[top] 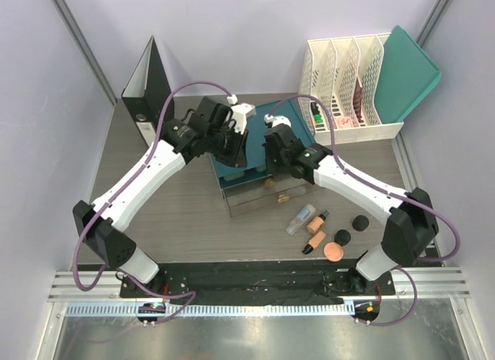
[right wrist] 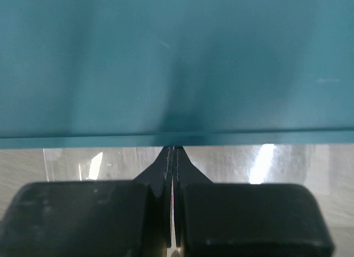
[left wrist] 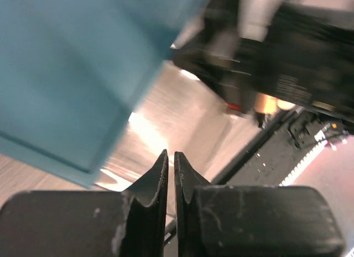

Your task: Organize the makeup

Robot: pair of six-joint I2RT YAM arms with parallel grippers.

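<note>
The makeup lies loose on the table at the front right: a clear bottle (top: 300,219), two tan tubes with black caps (top: 318,220) (top: 313,242), two black round jars (top: 343,237) (top: 360,222) and a peach disc (top: 334,252). My left gripper (top: 235,156) (left wrist: 170,155) is shut and empty, over the teal drawer box (top: 246,170) (left wrist: 72,63). My right gripper (top: 272,168) (right wrist: 170,150) is shut, its tips at the front edge of the box (right wrist: 177,58), above the clear drawer (top: 263,199) (right wrist: 238,163) that is pulled out toward me.
A black binder (top: 147,85) stands at the back left. A white file rack (top: 352,81) with a teal folder (top: 407,70) stands at the back right, with green and red markers (top: 317,112) in it. A black mat (top: 263,279) runs along the near edge.
</note>
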